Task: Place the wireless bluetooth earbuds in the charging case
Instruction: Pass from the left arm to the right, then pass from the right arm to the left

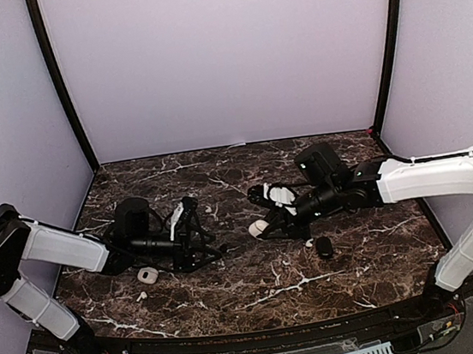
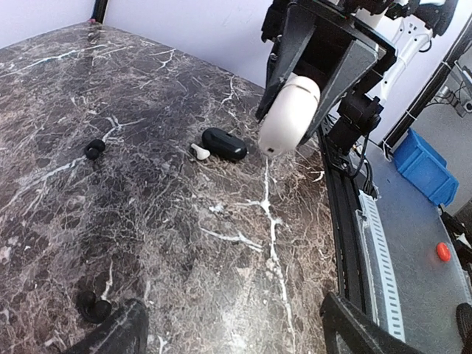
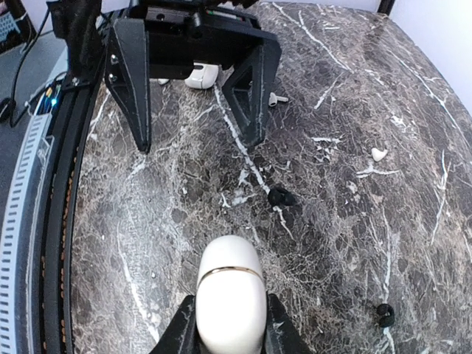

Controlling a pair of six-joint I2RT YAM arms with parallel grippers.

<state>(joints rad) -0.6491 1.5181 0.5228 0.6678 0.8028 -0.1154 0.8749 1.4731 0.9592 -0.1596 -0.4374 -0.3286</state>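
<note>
My right gripper is shut on a closed white charging case, held off the marble; in the top view that case hangs mid-table. My left gripper faces it, open and empty, its fingers wide apart above bare marble. A black earbud lies between the two grippers, and another black earbud lies farther back, near the right gripper. White earbuds rest on the table. Another white earbud lies beside a black case.
A second white case sits on the table near the left arm, with a white earbud just in front of it. The black case lies under the right arm. Walls enclose the back and both sides.
</note>
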